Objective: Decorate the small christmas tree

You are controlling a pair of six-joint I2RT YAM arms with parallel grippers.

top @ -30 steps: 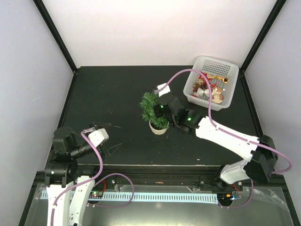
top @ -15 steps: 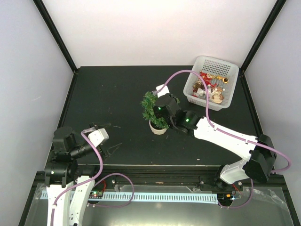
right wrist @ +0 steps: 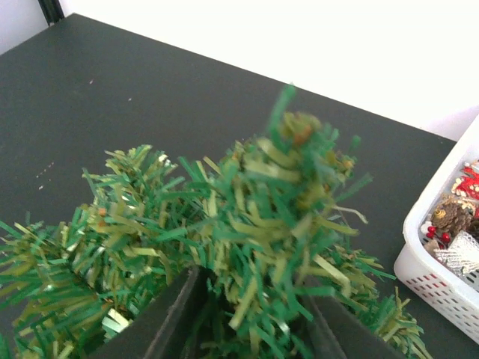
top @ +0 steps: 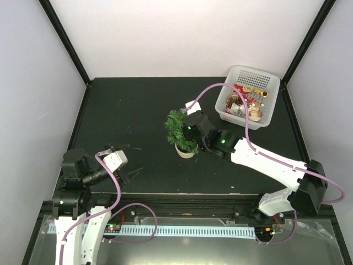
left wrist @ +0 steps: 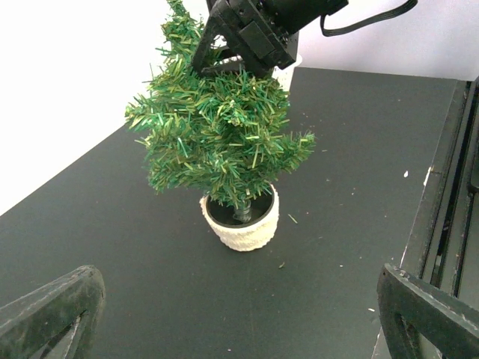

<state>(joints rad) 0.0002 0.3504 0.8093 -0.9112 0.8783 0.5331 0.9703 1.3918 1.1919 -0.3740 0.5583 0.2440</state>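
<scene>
The small christmas tree [top: 176,126] stands in its cream-white pot [top: 186,150] at mid table. My right gripper [top: 189,125] reaches into its upper branches from the right, and its jaws are opening in the foliage. In the right wrist view the tree [right wrist: 262,209] fills the space between the two dark fingers [right wrist: 168,321]. The left wrist view shows the tree [left wrist: 217,134], the pot [left wrist: 243,228] and the right gripper [left wrist: 228,63] opening near the top. My left gripper [top: 128,160] is open and empty at the near left, well short of the tree.
A white lattice basket [top: 242,72] of red and gold ornaments [top: 246,103] sits at the back right, and its corner shows in the right wrist view [right wrist: 441,277]. A purple cable arcs from the right arm over the basket. The table's raised edge runs along the near side.
The right gripper has shifted slightly right on the tree. The tree stands much as it did half a second ago. The left arm has not moved.
</scene>
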